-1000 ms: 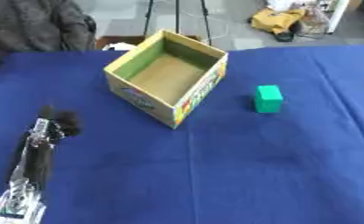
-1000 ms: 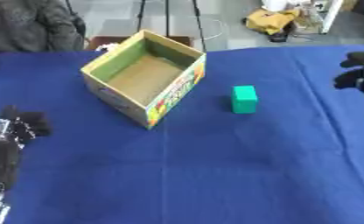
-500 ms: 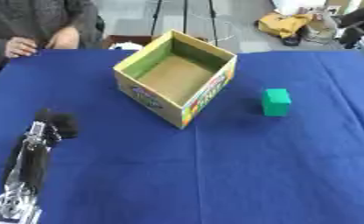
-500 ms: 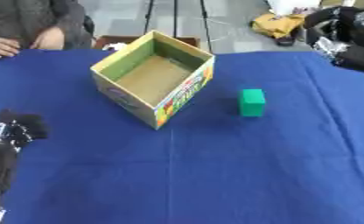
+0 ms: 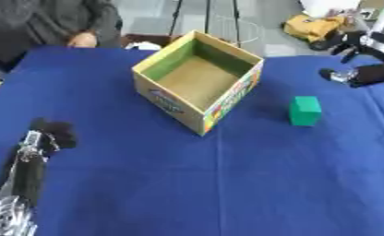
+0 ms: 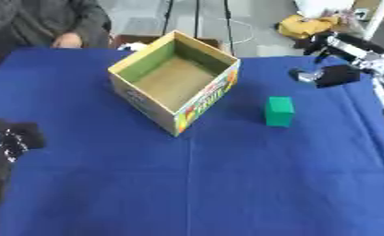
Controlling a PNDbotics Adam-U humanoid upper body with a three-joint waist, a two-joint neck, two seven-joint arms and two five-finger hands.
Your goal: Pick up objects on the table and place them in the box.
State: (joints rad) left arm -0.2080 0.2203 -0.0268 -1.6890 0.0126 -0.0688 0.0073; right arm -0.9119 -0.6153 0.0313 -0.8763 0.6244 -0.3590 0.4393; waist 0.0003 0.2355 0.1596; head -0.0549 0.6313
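One block: green block [image 5: 305, 110], right of my box [image 5: 199, 85].
Right hand [image 6: 334, 73]: far right, fingers unclear.
Left hand [image 5: 51, 132]: near left, can't tell.

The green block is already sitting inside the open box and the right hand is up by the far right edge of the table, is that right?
Not quite. The green block sits on the blue table, right of the box, as the left eye view shows. The box holds nothing, and the right hand is at the far right.
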